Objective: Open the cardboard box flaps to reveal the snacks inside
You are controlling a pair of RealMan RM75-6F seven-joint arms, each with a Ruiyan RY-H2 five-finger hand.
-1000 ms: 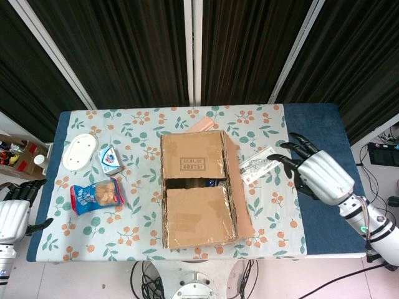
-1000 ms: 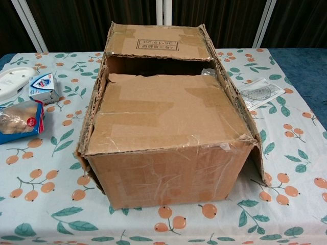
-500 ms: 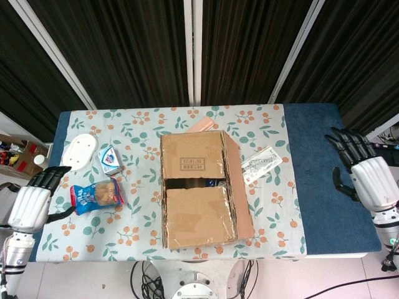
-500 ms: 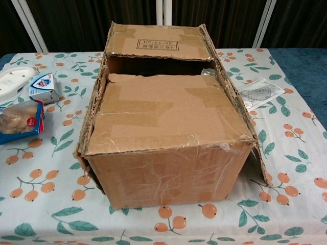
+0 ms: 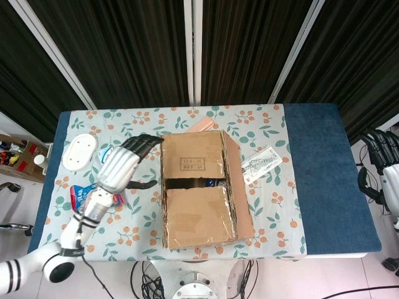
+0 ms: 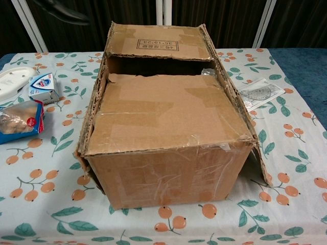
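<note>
The cardboard box (image 5: 198, 215) (image 6: 163, 127) stands mid-table. Its far flap (image 5: 192, 159) and near flap (image 5: 198, 212) lie almost flat, with a dark gap (image 5: 187, 182) between them. The right side flap (image 5: 242, 193) hangs outward. My left hand (image 5: 123, 165) hovers just left of the box with its fingers spread, fingertips (image 5: 151, 139) by the far left corner, holding nothing. In the chest view it is only a dark blur (image 6: 64, 11) at the top left. My right hand (image 5: 388, 168) is off the table's right edge, half cut off, fingers apart and empty.
A blue snack bag (image 5: 84, 198) (image 6: 18, 122) lies left of the box, partly under my left arm. A small blue-and-white carton (image 6: 43, 87) and a white dish (image 5: 80, 151) sit further back left. A clear packet (image 5: 260, 163) lies right of the box.
My left hand rose from the table's left edge and swung right to the box's left side. My right hand pulled back from near the clear packet to beyond the right edge.
</note>
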